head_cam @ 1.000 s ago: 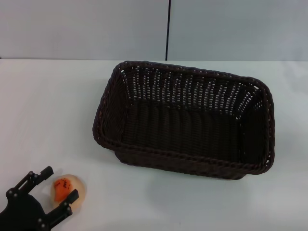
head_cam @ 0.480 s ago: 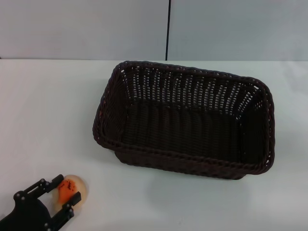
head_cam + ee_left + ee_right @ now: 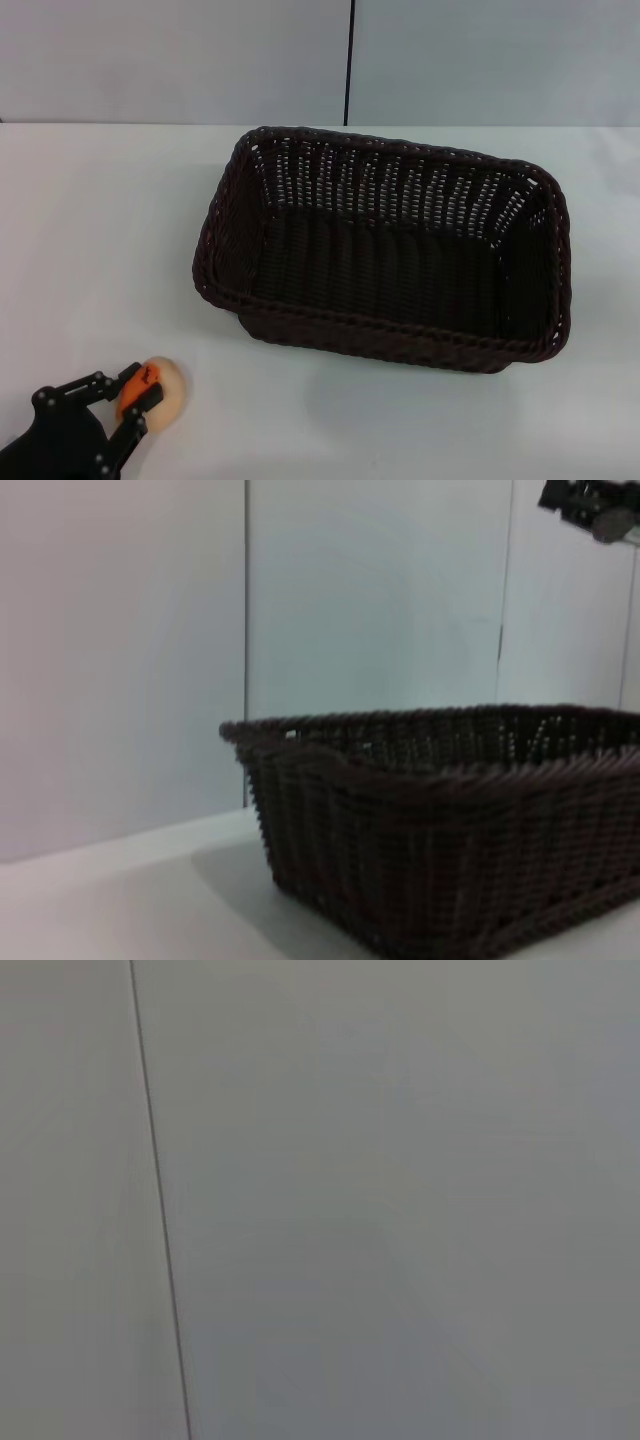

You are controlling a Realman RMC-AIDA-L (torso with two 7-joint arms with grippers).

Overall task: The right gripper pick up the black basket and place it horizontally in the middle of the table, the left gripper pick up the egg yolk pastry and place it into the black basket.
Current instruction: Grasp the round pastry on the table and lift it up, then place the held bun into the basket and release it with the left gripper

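The black basket (image 3: 390, 335) stands upright and lengthwise across the middle of the white table (image 3: 100, 230), and it holds nothing. It also shows from the side in the left wrist view (image 3: 430, 850). The egg yolk pastry (image 3: 168, 393) is at the near left of the table, tipped so its orange-red patch faces sideways. My left gripper (image 3: 130, 390) has its two black fingers closed on the pastry at their tips, low over the table. The right gripper shows at the top right of the left wrist view; the right wrist view shows only a grey wall.
A grey wall with a dark vertical seam (image 3: 349, 60) rises behind the table. Bare tabletop lies left of the basket and in front of it. A dark mechanical part (image 3: 590, 505) shows high up in the left wrist view; it is the right gripper.
My left gripper's fingers have closed in from a wide stance onto the pastry. The pastry has shifted slightly and tipped, its orange patch turning sideways. The basket has not moved.
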